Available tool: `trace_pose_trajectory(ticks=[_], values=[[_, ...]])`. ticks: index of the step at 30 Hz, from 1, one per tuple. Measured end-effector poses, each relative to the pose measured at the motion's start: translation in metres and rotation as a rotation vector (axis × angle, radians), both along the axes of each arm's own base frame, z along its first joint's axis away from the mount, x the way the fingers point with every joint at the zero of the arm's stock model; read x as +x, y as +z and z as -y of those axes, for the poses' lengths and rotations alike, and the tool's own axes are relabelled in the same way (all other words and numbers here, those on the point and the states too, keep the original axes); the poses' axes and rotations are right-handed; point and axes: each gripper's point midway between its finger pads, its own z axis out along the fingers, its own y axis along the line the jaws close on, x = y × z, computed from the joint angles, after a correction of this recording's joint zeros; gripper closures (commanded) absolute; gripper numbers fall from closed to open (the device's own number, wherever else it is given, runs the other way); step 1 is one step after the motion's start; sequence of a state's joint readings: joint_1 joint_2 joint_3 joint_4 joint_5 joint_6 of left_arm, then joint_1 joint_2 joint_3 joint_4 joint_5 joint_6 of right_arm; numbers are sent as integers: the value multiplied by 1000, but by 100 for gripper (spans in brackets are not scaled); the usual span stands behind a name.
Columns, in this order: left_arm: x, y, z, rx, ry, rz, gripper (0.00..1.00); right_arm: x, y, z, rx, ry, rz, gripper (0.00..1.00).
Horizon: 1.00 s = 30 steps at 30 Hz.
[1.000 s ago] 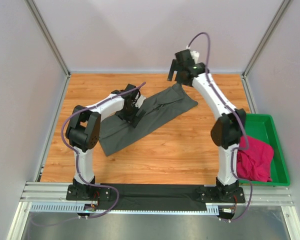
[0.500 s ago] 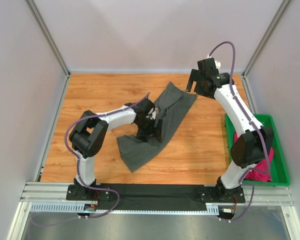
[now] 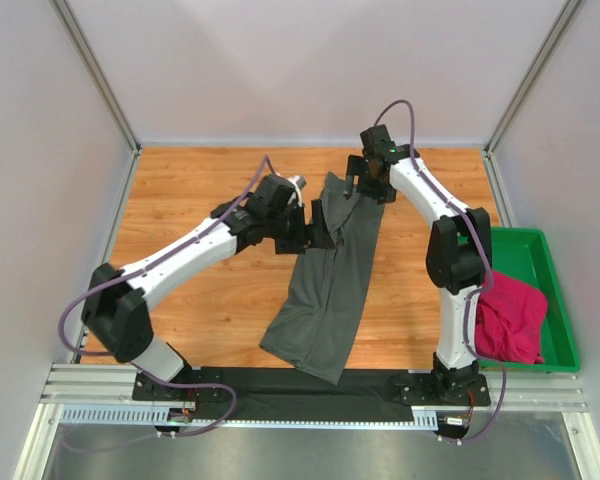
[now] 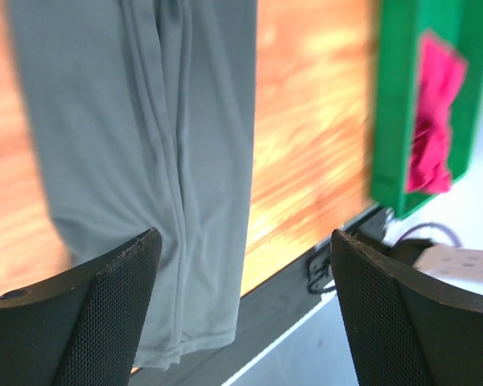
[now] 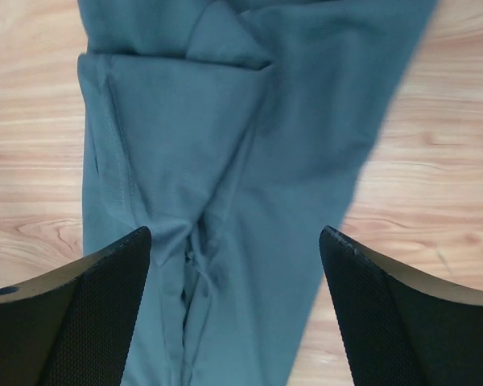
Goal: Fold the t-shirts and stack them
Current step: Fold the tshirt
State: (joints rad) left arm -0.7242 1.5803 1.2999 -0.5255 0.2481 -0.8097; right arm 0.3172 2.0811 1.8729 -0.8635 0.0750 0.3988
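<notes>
The dark charcoal grey t-shirt (image 3: 325,290) lies as a long folded strip from the far middle of the table to the near edge, its hem over the black front rail. It also shows in the left wrist view (image 4: 145,121) and the right wrist view (image 5: 225,121). My left gripper (image 3: 318,228) (image 4: 243,241) is open and empty by the strip's upper left edge. My right gripper (image 3: 365,188) (image 5: 235,233) is open and empty just above the strip's far end. The magenta-pink t-shirt (image 3: 510,320) (image 4: 435,121) lies bunched in the tray.
The green plastic tray (image 3: 540,250) (image 4: 390,121) sits at the right edge of the wooden table (image 3: 180,200). A black mat and metal rail (image 3: 280,395) run along the near edge. Grey walls enclose the other sides.
My left arm has stretched out to the right and the grey t-shirt has swung from a diagonal to lengthwise, toward the near edge. My right gripper has come down over its far end.
</notes>
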Motion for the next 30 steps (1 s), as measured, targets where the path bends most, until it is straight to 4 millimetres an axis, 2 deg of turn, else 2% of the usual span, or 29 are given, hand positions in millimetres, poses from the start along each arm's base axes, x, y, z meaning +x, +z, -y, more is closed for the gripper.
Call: trace_pose_trajectory(ticks=[3, 5, 7, 9, 12, 14, 19, 24, 26, 30], values=[[15, 37, -28, -32, 69, 98, 8, -1, -25, -19, -1, 35, -47, 13], [26, 46, -49, -37, 120, 128, 8, -3, -39, -30, -2, 49, -75, 11], [36, 43, -75, -22, 176, 137, 8, -6, -55, -40, -6, 67, -111, 10], [41, 32, -100, 11, 223, 123, 8, -4, -70, -48, -15, 80, -134, 9], [40, 13, -125, 61, 252, 91, 8, 3, -91, -55, -43, 96, -163, 9], [35, 1, -134, 86, 252, 69, 8, 13, -88, -65, -36, 109, -144, 9], [12, -23, -148, 117, 226, 14, 9, 51, -87, -87, -24, 124, -50, 12], [-5, -38, -147, 103, 195, -41, 9, 87, -81, -109, 34, 130, 73, 12], [-10, -46, -145, 92, 180, -60, 8, 94, -77, -116, 47, 140, 110, 9], [-15, -63, -135, 61, 134, -120, 12, 98, -65, -120, 44, 165, 149, 5]])
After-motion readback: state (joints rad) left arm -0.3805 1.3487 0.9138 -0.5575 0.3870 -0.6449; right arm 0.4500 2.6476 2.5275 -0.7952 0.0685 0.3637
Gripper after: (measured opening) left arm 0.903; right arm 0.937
